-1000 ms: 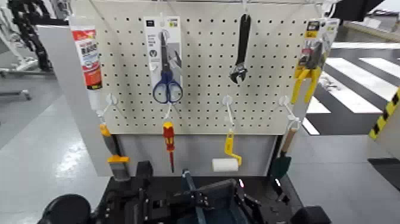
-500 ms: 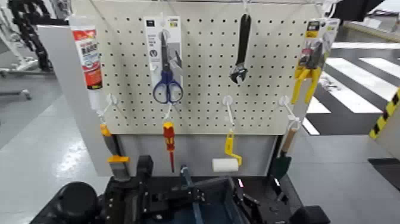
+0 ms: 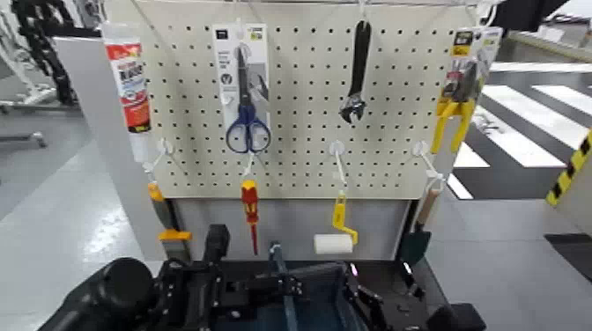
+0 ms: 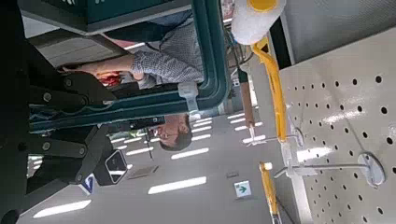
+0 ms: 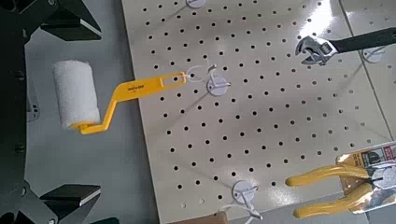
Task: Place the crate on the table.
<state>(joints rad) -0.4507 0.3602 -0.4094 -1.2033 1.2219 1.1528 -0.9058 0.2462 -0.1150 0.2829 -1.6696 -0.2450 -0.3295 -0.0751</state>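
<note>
Crate is low before pegboard [image 3: 299,97], cannot tell whether in my left gripper [image 3: 198,290], not in right gripper [image 3: 379,308]; finger grip: left cannot tell, right none.

Against the white perforated pegboard [image 3: 299,97] hang blue-handled scissors [image 3: 247,101], yellow pliers [image 3: 456,110] and a yellow-handled white roller [image 3: 335,236]; below sits the grey-blue crate [image 3: 299,295].

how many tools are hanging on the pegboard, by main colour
yellow: 2, paint roller and pliers
blue: 1, scissors
black: 1, wrench
red: 2, screwdriver and tube
orange-trimmed: 1, tool at lower left
dark green: 1, tool at lower right
total: 8
</note>
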